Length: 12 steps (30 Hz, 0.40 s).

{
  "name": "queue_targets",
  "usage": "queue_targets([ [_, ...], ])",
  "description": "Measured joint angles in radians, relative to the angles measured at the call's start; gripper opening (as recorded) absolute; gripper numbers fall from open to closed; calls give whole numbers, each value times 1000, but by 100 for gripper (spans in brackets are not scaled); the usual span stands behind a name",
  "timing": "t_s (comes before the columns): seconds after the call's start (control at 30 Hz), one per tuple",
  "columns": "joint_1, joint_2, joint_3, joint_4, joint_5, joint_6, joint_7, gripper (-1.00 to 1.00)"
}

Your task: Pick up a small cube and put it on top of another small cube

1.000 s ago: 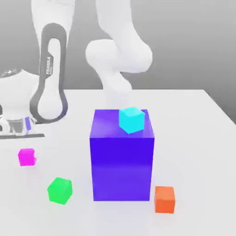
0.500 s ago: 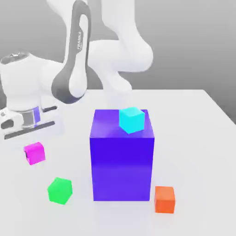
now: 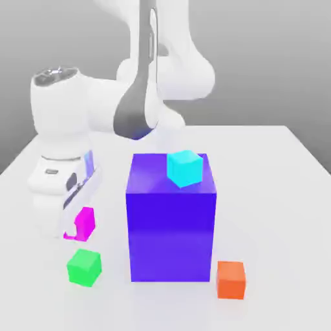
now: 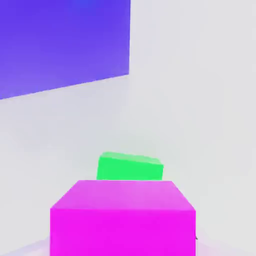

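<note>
Pale table [image 3: 278, 194] open toward exterior view's right edge, beyond orange cube [image 3: 231, 280]. Tall blue-purple block [image 3: 170, 236] stands mid-table, cyan cube [image 3: 185, 169] on top. Smooth, flat-faced shapes, plain colours. Gripper [image 3: 79, 227] at exterior view's left, fingers closed on magenta cube [image 3: 86, 222], near green cube [image 3: 84, 267].

It is a pretend robot lab made on a computer. A white arm [image 3: 64, 123] reaches in from 12 o'clock over a plain pale table [image 3: 278, 213]. Bright blocks [image 3: 171, 236] sit there, and the wall [image 3: 271, 64] is smooth grey.
</note>
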Motion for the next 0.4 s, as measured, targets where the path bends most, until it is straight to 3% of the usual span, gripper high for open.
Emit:
queue_targets([
  [0.27, -15, 158, 50, 8, 179, 134, -131, -100],
  [0.3, -22, 176, 61, 8, 201, 150, -146, 100],
  [0.4, -22, 176, 61, 8, 201, 150, -146, 100],
])
